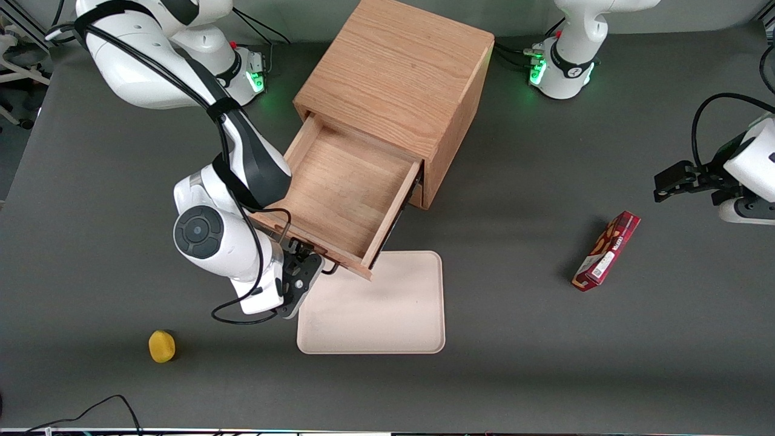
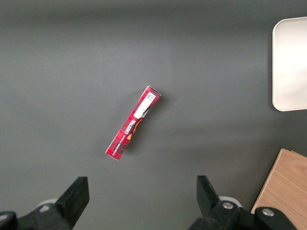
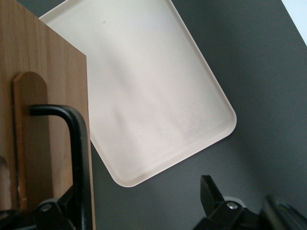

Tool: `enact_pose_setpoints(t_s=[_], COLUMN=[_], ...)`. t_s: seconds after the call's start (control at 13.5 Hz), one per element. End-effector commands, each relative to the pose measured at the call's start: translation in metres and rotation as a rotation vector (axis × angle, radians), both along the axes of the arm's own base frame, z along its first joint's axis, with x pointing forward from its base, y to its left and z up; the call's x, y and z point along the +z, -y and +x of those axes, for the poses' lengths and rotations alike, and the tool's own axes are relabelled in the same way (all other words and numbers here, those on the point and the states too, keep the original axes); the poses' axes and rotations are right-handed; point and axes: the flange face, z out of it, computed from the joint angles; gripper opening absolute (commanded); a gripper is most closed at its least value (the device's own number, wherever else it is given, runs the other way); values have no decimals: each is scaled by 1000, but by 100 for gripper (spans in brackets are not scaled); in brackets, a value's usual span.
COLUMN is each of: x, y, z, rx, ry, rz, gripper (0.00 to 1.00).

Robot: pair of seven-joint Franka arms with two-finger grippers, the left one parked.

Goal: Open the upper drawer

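Upper drawer (image 1: 339, 194) out; gripper (image 1: 309, 266) seemingly around handle (image 3: 72, 143).

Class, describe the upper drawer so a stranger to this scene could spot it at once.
Find the oak cabinet mid-table. The upper drawer is the shallow, empty light-wood tray pulled out of it over the cream tray. Its black wire handle sits at the gripper, and it is the only drawer extended.
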Motion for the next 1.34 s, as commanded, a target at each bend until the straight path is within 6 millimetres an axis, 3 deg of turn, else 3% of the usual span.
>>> enact_pose_setpoints(t_s=[0.0, 0.52, 0.67, 1.04, 1.26], x=[-3, 11, 38, 80, 131], y=[5, 10, 12, 2, 6], z=[18, 12, 5, -21, -41], rx=[12, 8, -2, -33, -61], ry=[48, 10, -8, -55, -68], rz=[-21, -42, -53, -85, -101], gripper=[100, 100, 100, 100, 100])
